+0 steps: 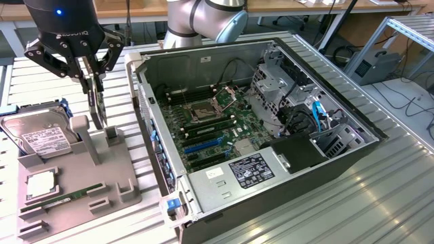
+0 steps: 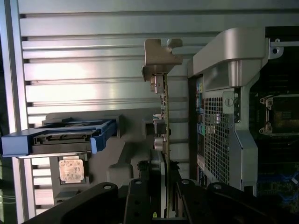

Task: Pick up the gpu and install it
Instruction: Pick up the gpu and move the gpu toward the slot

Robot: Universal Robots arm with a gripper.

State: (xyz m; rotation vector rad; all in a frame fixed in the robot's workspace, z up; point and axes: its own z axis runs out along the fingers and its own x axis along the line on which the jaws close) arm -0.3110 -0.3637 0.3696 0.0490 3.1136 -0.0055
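1. The end effector [image 1: 93,81] pinches the gpu [image 1: 98,109] between its two fingers. The jaws stand partway closed on the thin board's upper edge.
2. The gpu hangs upright and edge-on below the fingers. It is over the grey holder [image 1: 74,173] on the worktop [image 1: 379,203], at the exterior view's left.
3. The step in hand appears to be raising the card out of the holder. Keep the board vertical and the travel straight so that the lower edge does not catch the holder post [image 1: 113,137] just beside it.
4. Hold the pinch firm and centred; a thin card gripped at one edge is likely to swing or twist.
5. In the wrist view the metal bracket [image 2: 159,56] sits at the card's far end, near the wall of the open computer case [image 2: 224,116]. Keep these apart.
6. The hard drive [image 1: 42,136] stands in the holder near the card, not touching it.
7. Whether the card's lower edge is clear of the holder cannot be told.
8. One face of the card is partly visible; the connector edge is not clear. The exterior view plainly shows the blue slot [image 1: 201,146] on the motherboard.
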